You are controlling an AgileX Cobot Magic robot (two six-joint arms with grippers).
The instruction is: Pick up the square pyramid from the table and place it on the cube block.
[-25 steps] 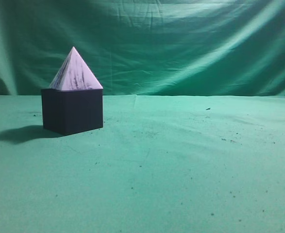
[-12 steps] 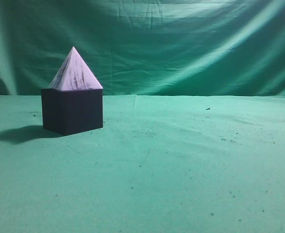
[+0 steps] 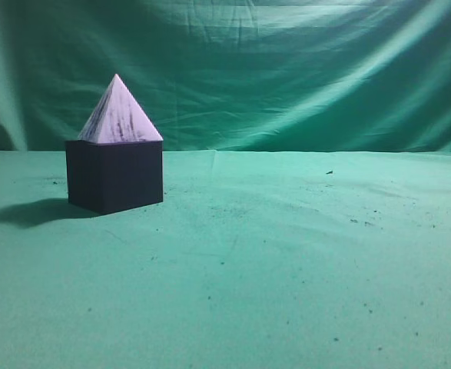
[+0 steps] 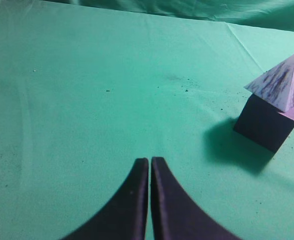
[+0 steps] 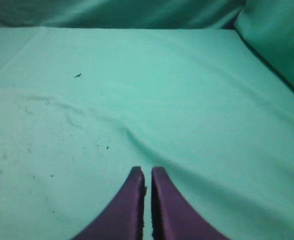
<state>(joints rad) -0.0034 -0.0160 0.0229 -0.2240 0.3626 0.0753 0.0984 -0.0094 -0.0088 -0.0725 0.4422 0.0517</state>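
Although placed from the look of it, with the square pyramid [image 3: 120, 114] resting base-down on top of the cube block [image 3: 114, 175], worth checking the seating before calling the task done. Sitting on the left part of the table [image 3: 286, 269], green cloth flecked with dark specks, and casting a shadow out to the left in the exterior view. Pointing straight up, apex at the top, long axis vertical, base edges roughly lined up with the cube's top edges and no lean visible from the side. From the left wrist view, off to the upper right, pyramid [image 4: 280, 82] seen cornerwise above the cube [image 4: 265, 122], with a sliver of its pale underside seeming to overhang one edge, so possibly turned slightly on the cube; hard to be sure. Left gripper [image 4: 150, 165] pressed together, holding nothing, hovering over bare cloth well apart from the stack. Right gripper [image 5: 147, 174] likewise pressed together and empty, over cloth on the far side. For finishing well: keep both arms clear of the stack, no sweeping near it, since a light brush could probably tip the pyramid off.
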